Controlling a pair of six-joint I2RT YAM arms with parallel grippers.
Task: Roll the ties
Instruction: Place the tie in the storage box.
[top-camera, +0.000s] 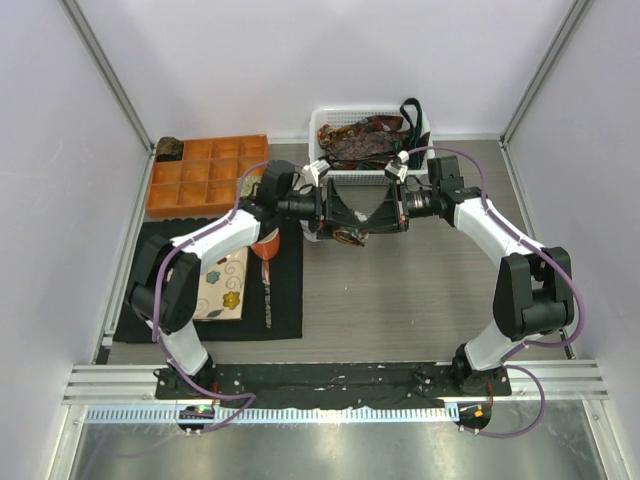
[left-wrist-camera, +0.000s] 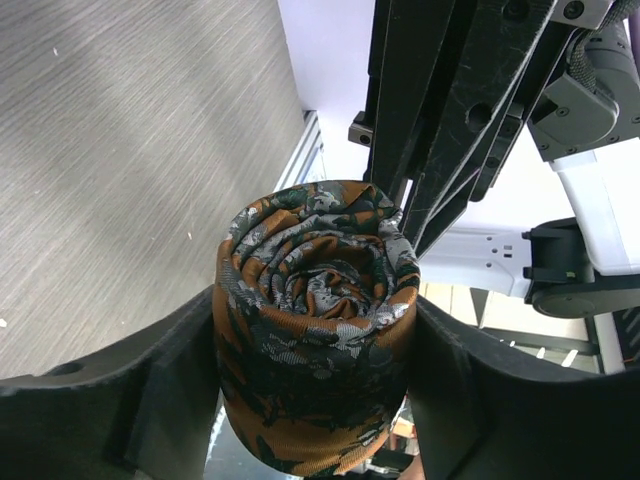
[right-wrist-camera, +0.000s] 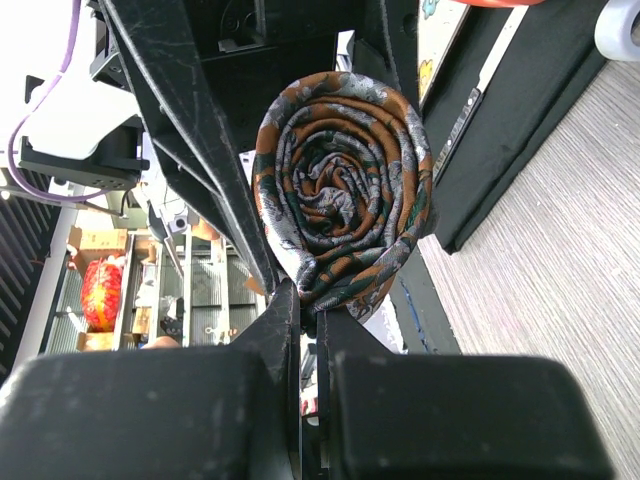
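Pinching rolled tie (right-wrist-camera: 340, 190), R fingers (right-wrist-camera: 272, 340), prob.

Top external: high, above and behind both arm bases, looking down and forward. It stands far off and takes in the whole grey wood-grain worktop (top-camera: 400, 290), out to its far edge and both side walls.

Left wrist: very near, sighting along its own black fingers (left-wrist-camera: 110, 400) at one flat end of the rolled tie (left-wrist-camera: 315, 320), a rust-brown, grey and dark-green patterned fabric. It faces the white right arm (left-wrist-camera: 600, 210), with the worktop at upper left.

Right wrist: equally near, facing back at the opposite end.

Shared: the rolled tie, over the worktop's middle, shows in all three views. The two wrist views look at each other.
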